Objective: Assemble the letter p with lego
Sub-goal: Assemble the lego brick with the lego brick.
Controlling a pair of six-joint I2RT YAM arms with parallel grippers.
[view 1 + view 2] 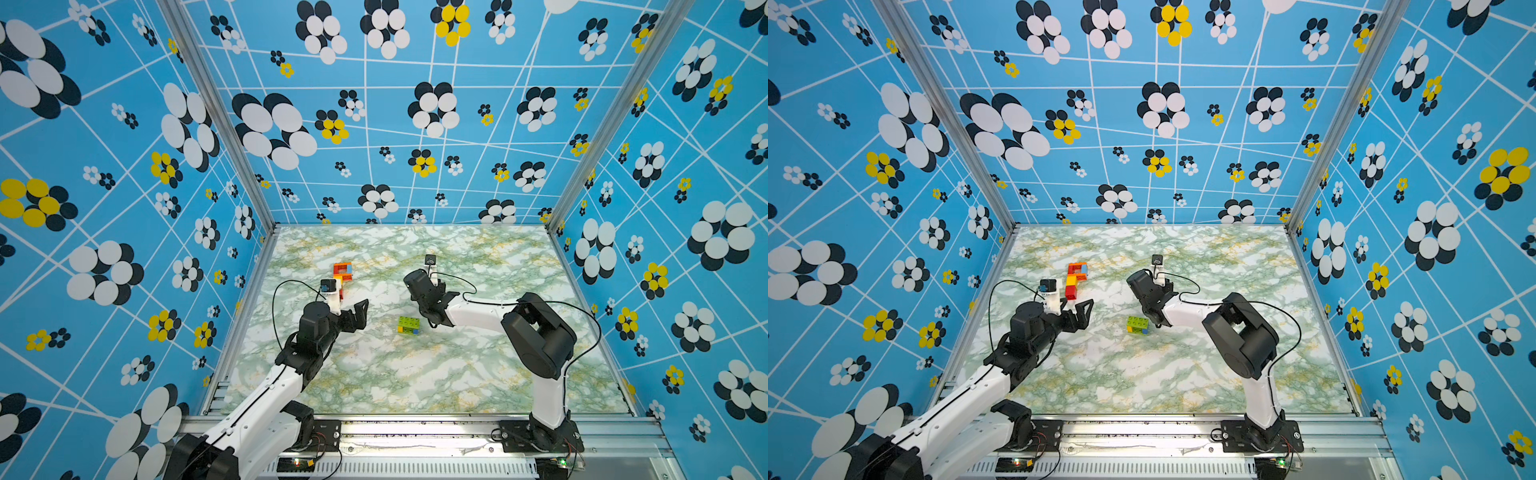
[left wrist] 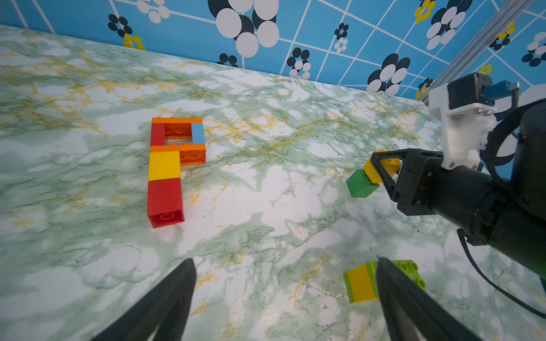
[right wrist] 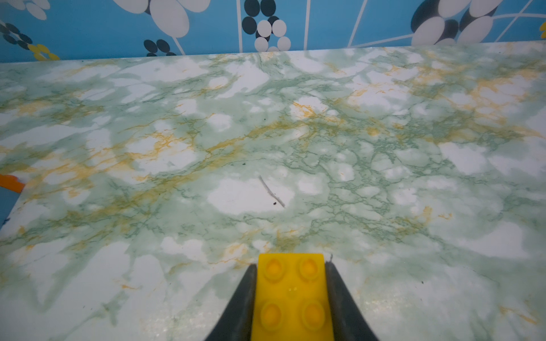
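Left gripper point(image 2: 285, 298) spread, holding nothing | right gripper point(image 3: 291, 295) clamps yellow brick point(image 3: 292, 298)

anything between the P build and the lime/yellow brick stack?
No. Only bare marble tabletop between the P build and the lime/yellow brick stack, clearest in the left wrist view; both top views agree.

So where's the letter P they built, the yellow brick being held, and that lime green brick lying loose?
letter P point(image 2: 164, 165): left wrist view, on its yellow stem brick.
yellow brick point(image 3: 292, 295): right wrist view, middle of its studded face.
lime green brick point(image 1: 409, 323): a top view, on its studded top.
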